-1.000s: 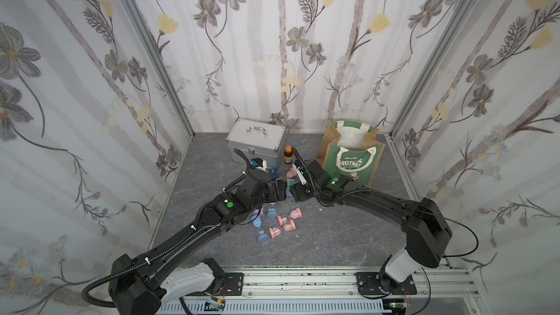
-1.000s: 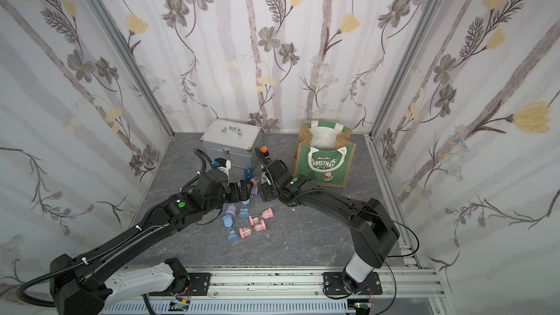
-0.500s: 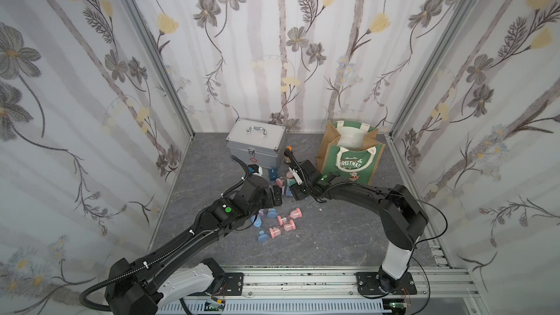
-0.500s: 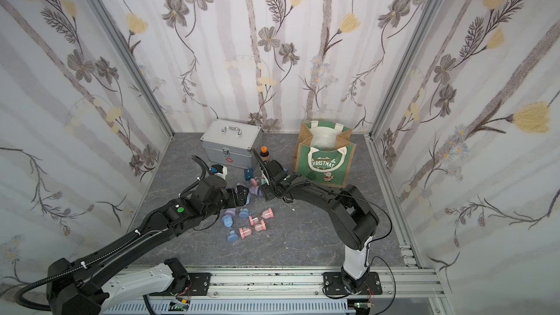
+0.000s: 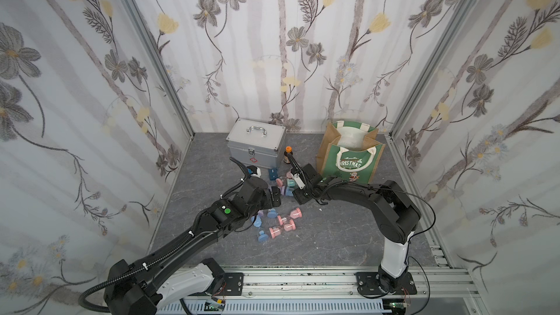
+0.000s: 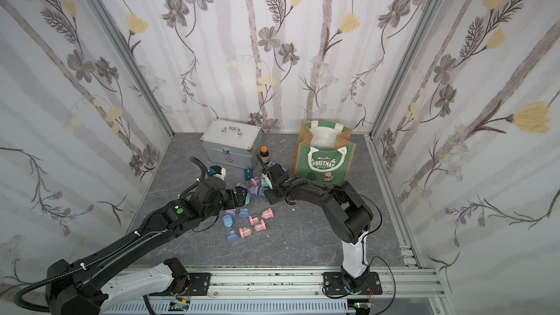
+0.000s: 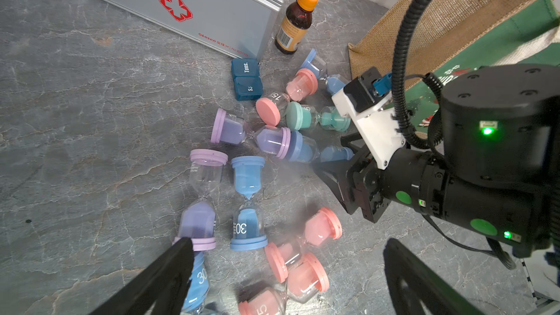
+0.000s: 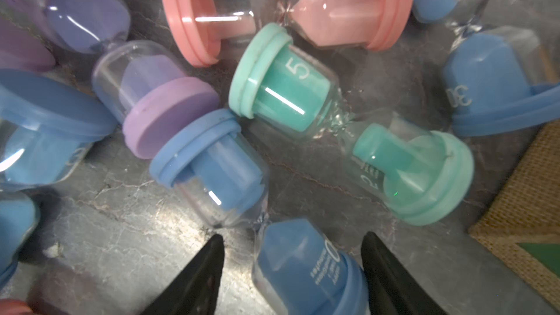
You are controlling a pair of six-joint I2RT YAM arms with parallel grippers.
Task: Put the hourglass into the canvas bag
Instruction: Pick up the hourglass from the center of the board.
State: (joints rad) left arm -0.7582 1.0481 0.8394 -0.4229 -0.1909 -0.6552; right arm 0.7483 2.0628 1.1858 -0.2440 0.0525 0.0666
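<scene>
- Nearest to the camera, the metal rail [image 5: 303, 280] carries the bases of both arms.
- Just past it, on the grey floor [image 5: 333, 237], several pink hourglasses [image 5: 286, 225] lie on their sides, with light blue ones among them.
- The left gripper [image 7: 288, 243] hangs above this pile. Its fingers are spread wide and it grasps nothing.
- A little farther, the right gripper [image 8: 291, 237] is low over the floor. Its jaws stand apart on both sides of one end of the blue hourglass [image 8: 288, 265], which lies on its side. A gap shows between one finger and the glass, so the hourglass is not clamped.
- The other cap of this hourglass touches the cap of a purple hourglass [image 8: 157, 98], and a teal hourglass [image 8: 288, 95] marked 5 lies just beside them.
- Beyond them are a dark blue pill box [image 7: 247, 81] and an upright brown bottle [image 7: 295, 22] with an orange cap, both close to the silver case [image 5: 257, 146].
- The canvas bag [image 5: 348, 162] stands upright near the back wall, to the right of the case, with its mouth open. The blue hourglass is outside it, near its lower front corner.
</scene>
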